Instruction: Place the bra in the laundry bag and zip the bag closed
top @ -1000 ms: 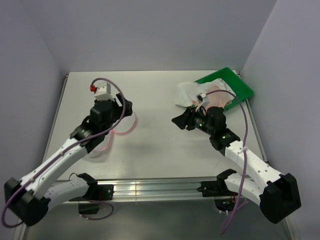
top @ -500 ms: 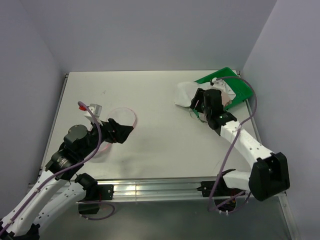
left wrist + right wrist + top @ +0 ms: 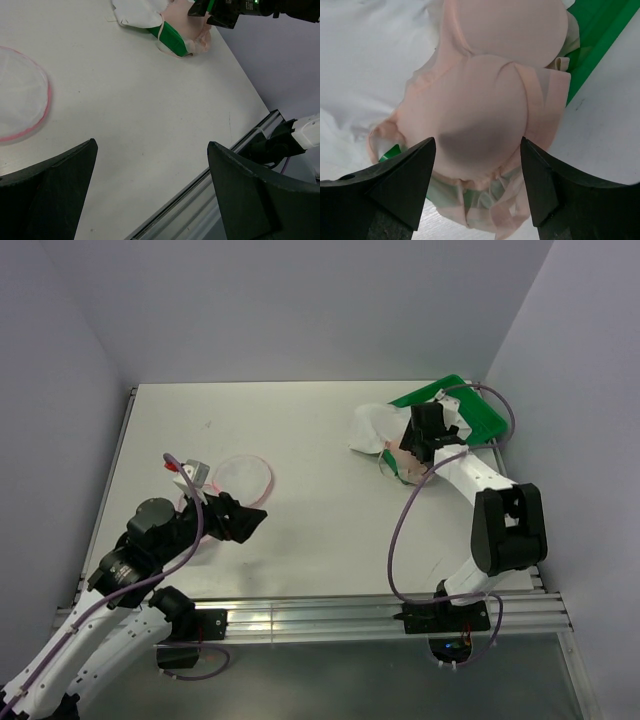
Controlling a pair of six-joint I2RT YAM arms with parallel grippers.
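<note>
Directly under the right hand (image 3: 476, 145), spread wide, lies one bra (image 3: 485, 95), seemingly untouched, across one tray's (image 3: 605, 30) edge; one bag (image 3: 243, 478) lies on the worktop (image 3: 320, 440) near the left hand (image 3: 152, 146), also spread.

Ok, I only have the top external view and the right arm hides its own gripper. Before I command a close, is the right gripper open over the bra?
Observer: Yes. In the right wrist view the right gripper is open, and a peach cup of the bra shows between its jaws. I cannot tell whether they touch it.
Operator: Is the bra lying clear of everything else?
Observer: No. It lies partly over the edge of the green tray and partly on a white cloth.
Operator: And is the left holding anything?
Observer: No. The left wrist view shows the left gripper open with nothing between its jaws, and the laundry bag lies apart from it.
</note>
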